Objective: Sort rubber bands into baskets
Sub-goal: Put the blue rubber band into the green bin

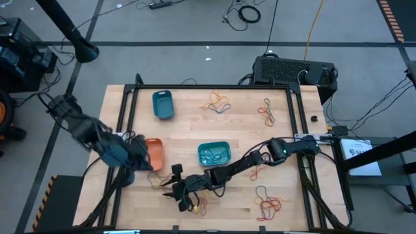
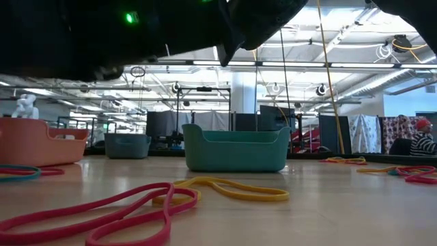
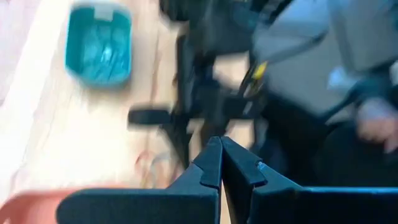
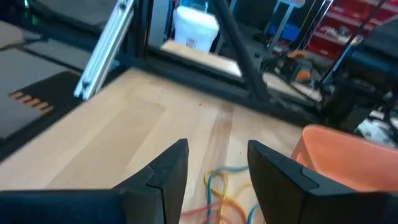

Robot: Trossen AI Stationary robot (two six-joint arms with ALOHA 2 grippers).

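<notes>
the right hand [image 1: 184, 196] hung open over a small tangle of rubber bands [image 4: 227, 186] near the bench's front edge, beside the orange basket [image 1: 153, 153], so a pick seemed in hand. the next move called for lowering and closing on one band. the left hand [image 3: 221, 163], fingers pressed together and empty, was moving fast, high up by the orange basket.

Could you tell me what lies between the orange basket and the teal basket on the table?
In the high view, only bare wood separates the orange basket from the teal basket; no rubber bands lie in that stretch.
</notes>
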